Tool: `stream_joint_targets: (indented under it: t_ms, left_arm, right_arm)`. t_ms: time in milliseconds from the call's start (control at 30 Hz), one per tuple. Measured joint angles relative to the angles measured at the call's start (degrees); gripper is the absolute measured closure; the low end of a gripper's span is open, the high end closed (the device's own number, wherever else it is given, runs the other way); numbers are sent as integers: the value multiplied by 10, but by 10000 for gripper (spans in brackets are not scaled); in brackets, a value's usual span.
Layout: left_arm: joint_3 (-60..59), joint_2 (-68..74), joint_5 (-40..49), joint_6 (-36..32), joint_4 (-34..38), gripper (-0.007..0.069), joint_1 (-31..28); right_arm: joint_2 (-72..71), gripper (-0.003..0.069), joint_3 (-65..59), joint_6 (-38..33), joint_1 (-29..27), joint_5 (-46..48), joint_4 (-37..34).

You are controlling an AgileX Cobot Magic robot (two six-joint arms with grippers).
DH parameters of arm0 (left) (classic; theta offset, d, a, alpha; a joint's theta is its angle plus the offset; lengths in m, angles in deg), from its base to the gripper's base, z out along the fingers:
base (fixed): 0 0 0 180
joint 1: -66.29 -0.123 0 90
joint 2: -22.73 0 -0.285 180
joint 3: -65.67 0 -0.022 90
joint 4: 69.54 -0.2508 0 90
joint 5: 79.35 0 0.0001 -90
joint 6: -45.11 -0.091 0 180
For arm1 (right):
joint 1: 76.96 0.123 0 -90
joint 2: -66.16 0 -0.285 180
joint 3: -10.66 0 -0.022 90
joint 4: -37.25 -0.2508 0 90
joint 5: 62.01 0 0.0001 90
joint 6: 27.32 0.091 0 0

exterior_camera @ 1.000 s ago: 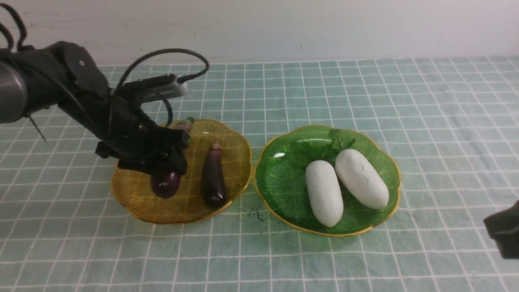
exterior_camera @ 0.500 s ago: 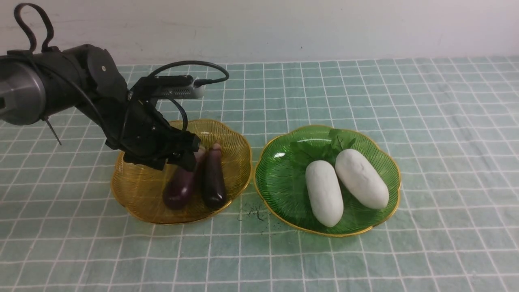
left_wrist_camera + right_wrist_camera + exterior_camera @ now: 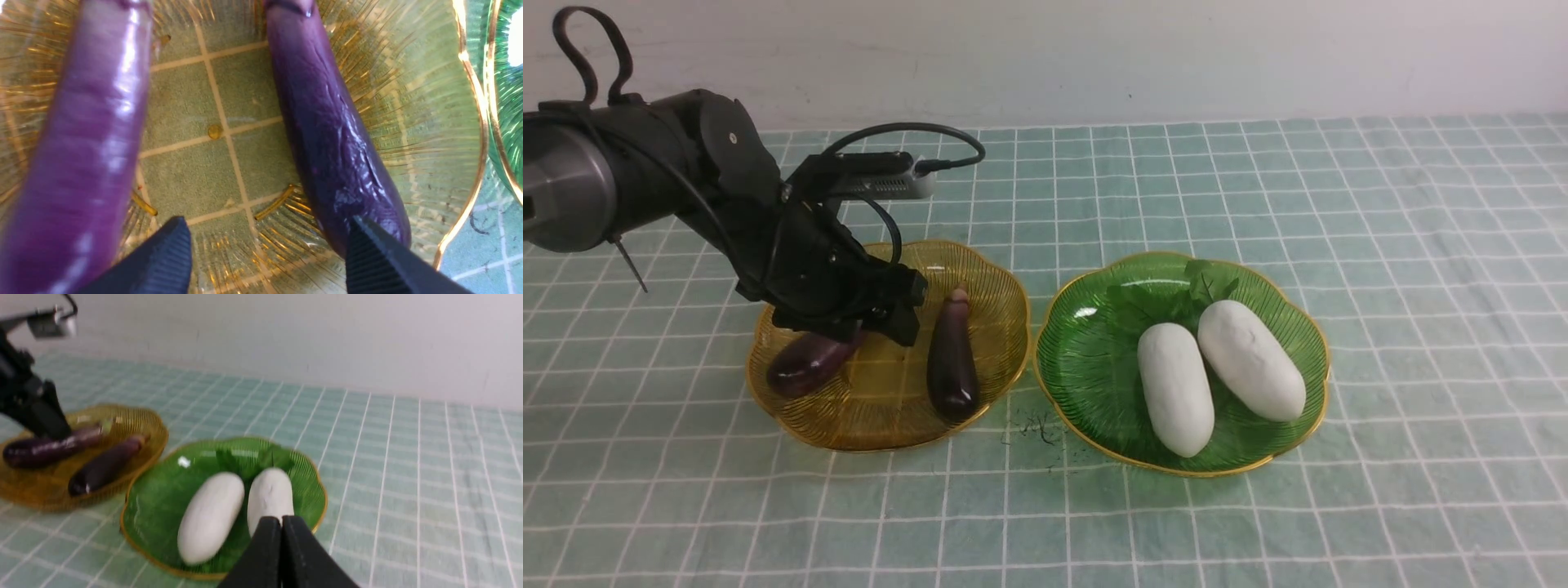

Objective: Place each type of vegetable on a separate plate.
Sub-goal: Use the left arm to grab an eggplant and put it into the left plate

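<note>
Two dark purple eggplants lie in the amber-yellow plate point(image 3: 988, 269): one point(image 3: 805, 365) at its left side, one point(image 3: 952, 363) right of centre. My left gripper point(image 3: 870, 322) hovers low over that plate, open and empty; in the left wrist view its fingers point(image 3: 163, 261) stand apart between the two eggplants point(image 3: 88, 143) point(image 3: 331, 134). Two white radishes point(image 3: 1174, 387) point(image 3: 1250, 359) with green leaves lie in the green gold-rimmed plate point(image 3: 1086, 343). My right gripper point(image 3: 281, 522) is shut and empty, out of the front view, back from the green plate point(image 3: 163, 490).
A green checked cloth point(image 3: 1421, 245) covers the table up to a white wall at the back. Small dark specks point(image 3: 1033, 429) lie on the cloth between the two plates near the front. My left arm's cable point(image 3: 907, 135) loops above the yellow plate.
My left gripper has let go of the eggplant, which has rolled to the left side of the yellow plate. My right gripper has left the front view.
</note>
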Motion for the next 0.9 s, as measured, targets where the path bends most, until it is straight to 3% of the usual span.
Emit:
stream_joint_targets:
  t_ms: [133, 433, 500, 700, 900]
  left_arm:
    - [0, 0, 0, 0, 0, 166, 0]
    - [0, 0, 0, 0, 0, 195, 0]
    - [0, 0, 1, 0, 0, 265, 0]
    - [0, 0, 14, 0, -2, 587, 0]
    - [0, 0, 14, 0, -2, 632, 0]
  right_arm:
    - [0, 674, -45, 0, 0, -128, 0]
    - [0, 674, -53, -1, 0, -146, 0]
    - [0, 674, -54, -1, 0, -139, 0]
    - [0, 674, -54, -1, 0, -133, 0]
    - [-16, 674, -70, -1, 0, -133, 0]
